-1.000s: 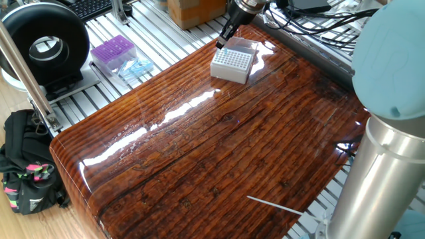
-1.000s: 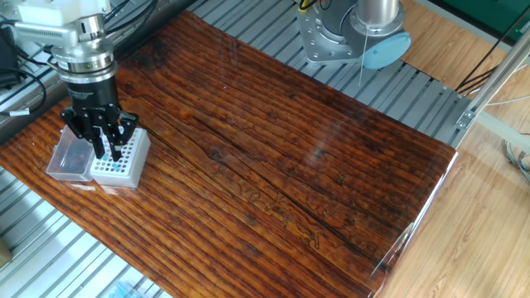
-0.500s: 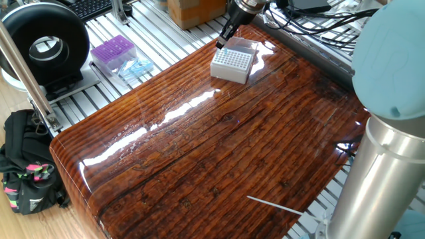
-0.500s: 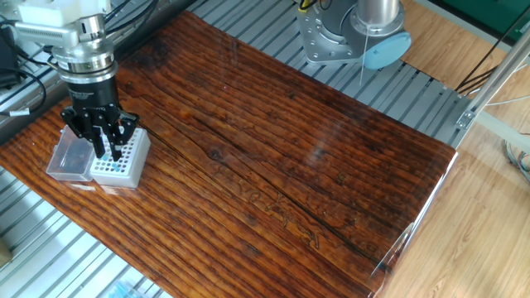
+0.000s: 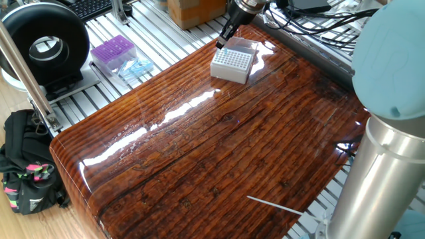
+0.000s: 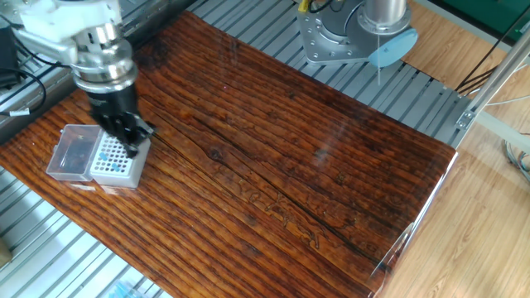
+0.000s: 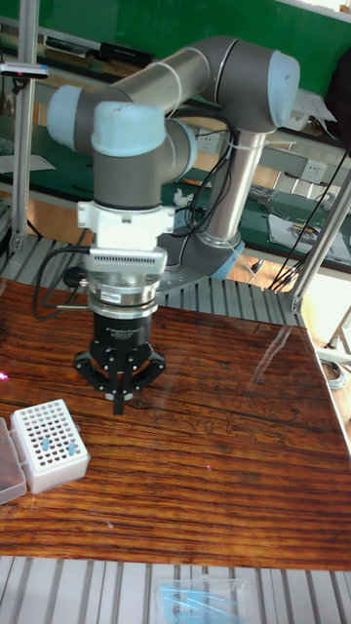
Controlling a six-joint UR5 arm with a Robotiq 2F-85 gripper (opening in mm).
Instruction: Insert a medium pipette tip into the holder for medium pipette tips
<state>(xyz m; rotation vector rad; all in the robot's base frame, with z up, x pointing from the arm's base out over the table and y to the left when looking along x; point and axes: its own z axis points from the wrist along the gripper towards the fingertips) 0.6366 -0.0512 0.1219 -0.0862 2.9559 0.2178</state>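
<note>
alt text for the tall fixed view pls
A grey UR5 arm holds its black pincer, fingers pointing down, above a dark wooden table. To its left, near the table's edge, sits the white holder for medium pipette tips, a few blue tips standing in its hole grid.

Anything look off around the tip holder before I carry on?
Nothing stands out. The holder for medium pipette tips sits flat on the table, its clear lid open beside it, a few blue tips seated in the grid, nothing spilled.

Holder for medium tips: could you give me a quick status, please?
Gripper fingers together, beside holder. Held tip not discernible. Nothing blocking holder's grid.
</note>
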